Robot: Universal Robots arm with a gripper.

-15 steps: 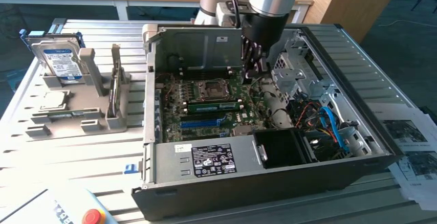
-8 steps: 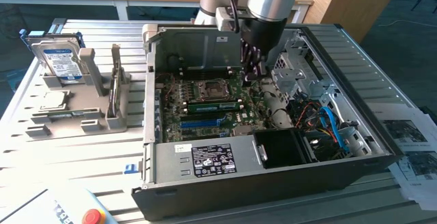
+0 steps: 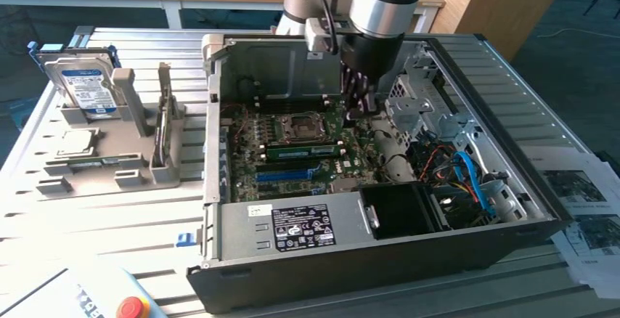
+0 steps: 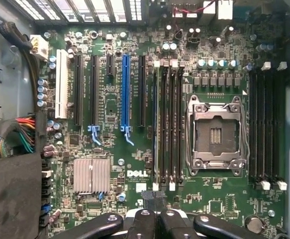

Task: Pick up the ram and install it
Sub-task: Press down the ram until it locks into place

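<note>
My gripper (image 3: 356,111), jaws together, hangs inside the open computer case (image 3: 388,253) above the motherboard (image 4: 135,164). The ram (image 3: 300,150) lies seated in a slot near the CPU socket (image 4: 215,133).

Silver arm (image 3: 388,2) — black wrist, black cable.
</note>
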